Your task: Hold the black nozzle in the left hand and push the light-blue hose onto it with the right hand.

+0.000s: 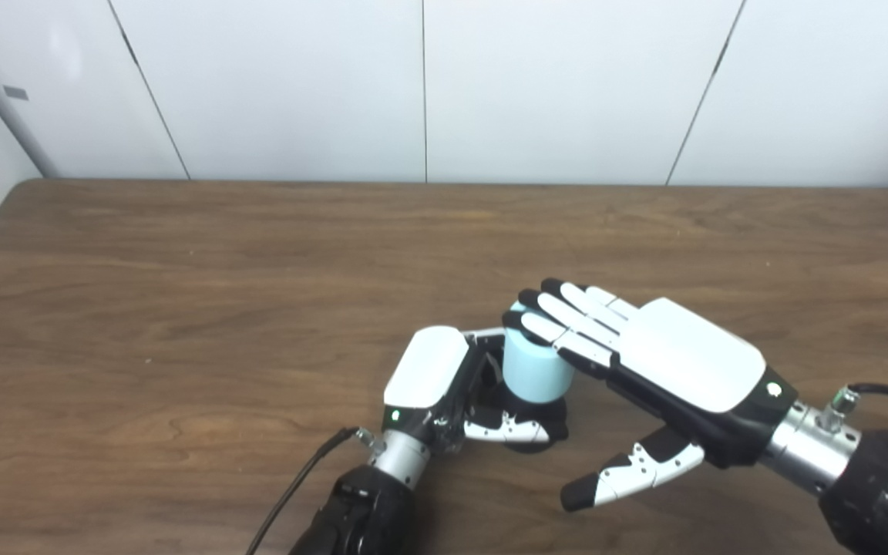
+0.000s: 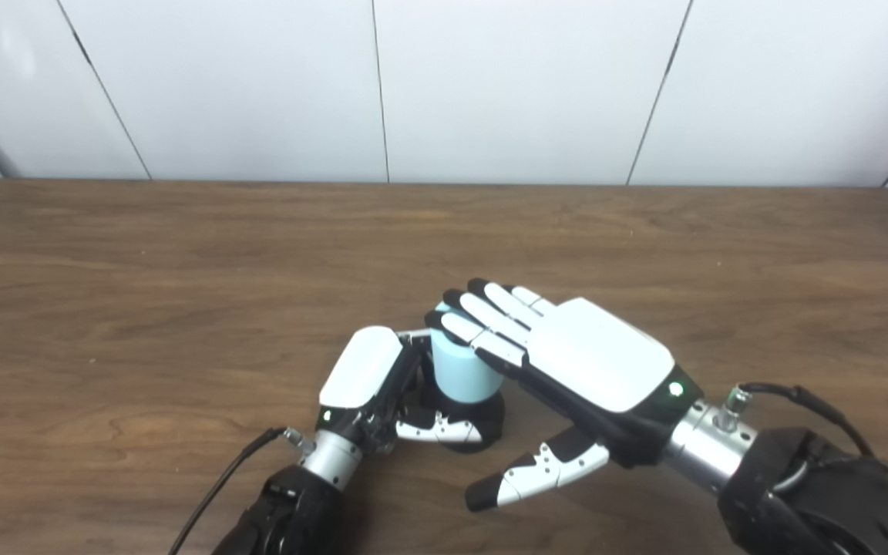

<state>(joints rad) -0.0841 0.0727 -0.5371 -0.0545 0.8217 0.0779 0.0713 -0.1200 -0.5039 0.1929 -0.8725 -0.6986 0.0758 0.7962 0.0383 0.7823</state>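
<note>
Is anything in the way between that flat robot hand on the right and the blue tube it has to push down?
Nothing visible. The right robot hand lies flat, fingers on top of the light-blue hose, which stands upright on the black nozzle held by the left robot hand.

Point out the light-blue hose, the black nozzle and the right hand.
light-blue hose [image 1: 534, 368]: left eye view, its side wall.
black nozzle [image 2: 490, 412]: right eye view, base beneath hose.
right hand [image 1: 687, 362]: left eye view, white back plate.

The light-blue hose, a short stubby cylinder, stands upright just below the frame's centre, seated on the black nozzle, whose dark base shows beneath it.
</note>
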